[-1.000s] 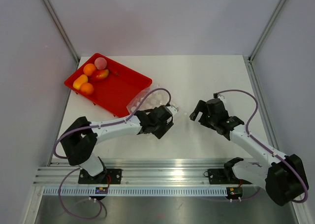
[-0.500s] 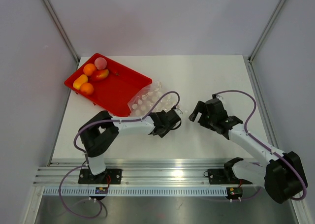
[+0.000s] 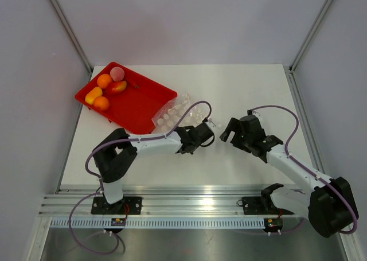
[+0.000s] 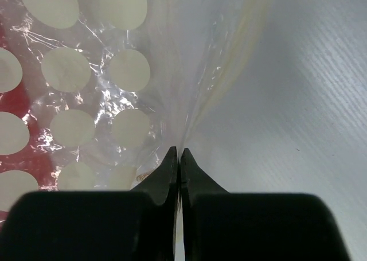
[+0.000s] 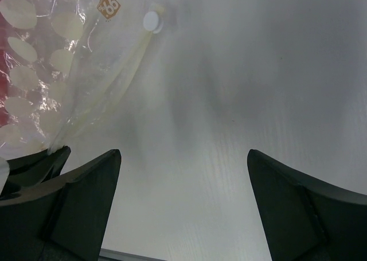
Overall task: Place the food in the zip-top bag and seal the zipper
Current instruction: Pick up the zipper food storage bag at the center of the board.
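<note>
Since a second ago the left pincer has slid right across the tabletop and its jaws have gone from apart to together. The zip-top bag, then half hidden under the arm, now shows more fully. The right arm has barely shifted.

From above, the bag lies just off the near corner of the red tray, between the tray and the two pincers. The food sits bunched in the tray's far left corner, well apart from the bag. The right pincer faces the left one, near but apart from it.

At the left wrist, the fingertips meet with the bag's edge clamped between them. The dotted film spreads up and left, with red tray showing through it. The pale zipper runs up the bag's right side.

At the right wrist, the pincer stands wide apart over bare tabletop, holding nothing. The bag fills the upper left, with an orange label and a white round tab at the zipper's end.
</note>
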Robot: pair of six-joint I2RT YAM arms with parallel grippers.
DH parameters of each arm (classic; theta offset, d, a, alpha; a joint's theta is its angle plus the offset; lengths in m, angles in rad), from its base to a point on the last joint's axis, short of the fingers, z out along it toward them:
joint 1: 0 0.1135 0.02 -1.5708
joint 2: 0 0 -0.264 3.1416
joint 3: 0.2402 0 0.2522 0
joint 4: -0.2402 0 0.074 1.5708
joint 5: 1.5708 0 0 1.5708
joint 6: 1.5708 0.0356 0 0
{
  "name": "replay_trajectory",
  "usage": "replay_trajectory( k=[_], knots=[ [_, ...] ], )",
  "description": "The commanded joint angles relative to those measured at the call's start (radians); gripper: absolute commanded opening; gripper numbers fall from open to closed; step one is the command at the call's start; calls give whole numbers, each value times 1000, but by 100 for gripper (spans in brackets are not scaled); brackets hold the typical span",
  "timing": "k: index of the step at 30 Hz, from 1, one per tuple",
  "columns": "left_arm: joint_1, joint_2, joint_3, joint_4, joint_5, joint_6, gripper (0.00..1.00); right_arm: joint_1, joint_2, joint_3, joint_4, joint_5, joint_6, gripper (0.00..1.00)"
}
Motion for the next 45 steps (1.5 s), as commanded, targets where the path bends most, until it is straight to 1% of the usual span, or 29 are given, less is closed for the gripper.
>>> replay_trajectory(
  k=[1, 3, 4, 6, 8, 13, 16, 22, 23, 28, 34, 42, 43, 45],
  knots=[
    [11, -96, 54, -3, 82, -33, 0, -14, -25, -5, 38, -33, 36, 100],
    [32, -131, 63, -9, 144, -51, 0, -19, -33, -19, 78, -82, 58, 99],
    [38, -139, 64, -8, 207, -59, 0, -22, -34, -23, 93, -113, 84, 99],
    [60, -156, 66, -3, 274, -84, 0, -20, -36, -37, 144, -167, 104, 99],
    [81, -172, 69, 3, 376, -102, 0, -22, -34, -45, 184, -211, 134, 99],
    [107, -179, 94, 24, 560, -153, 0, -22, -34, -53, 245, -262, 168, 99],
    [109, -182, 109, 34, 612, -176, 0, -22, -42, -34, 264, -265, 196, 99],
    [127, -211, 98, 77, 683, -225, 0, -20, -22, -7, 268, -237, 214, 94],
    [130, -216, 98, 84, 687, -234, 0, -22, -19, -5, 273, -237, 214, 90],
    [147, -244, 77, 116, 732, -271, 0, -22, -19, -17, 281, -241, 231, 83],
    [154, -267, 57, 159, 801, -295, 0, -22, -13, -11, 302, -231, 231, 80],
    [154, -273, 32, 155, 795, -285, 0, -20, 15, 50, 324, -260, 231, 79],
    [154, -276, 29, 153, 789, -285, 0, -22, 13, 53, 356, -264, 234, 78],
    [154, -280, 17, 155, 785, -283, 0, -22, 15, 58, 357, -268, 231, 71]
  ],
)
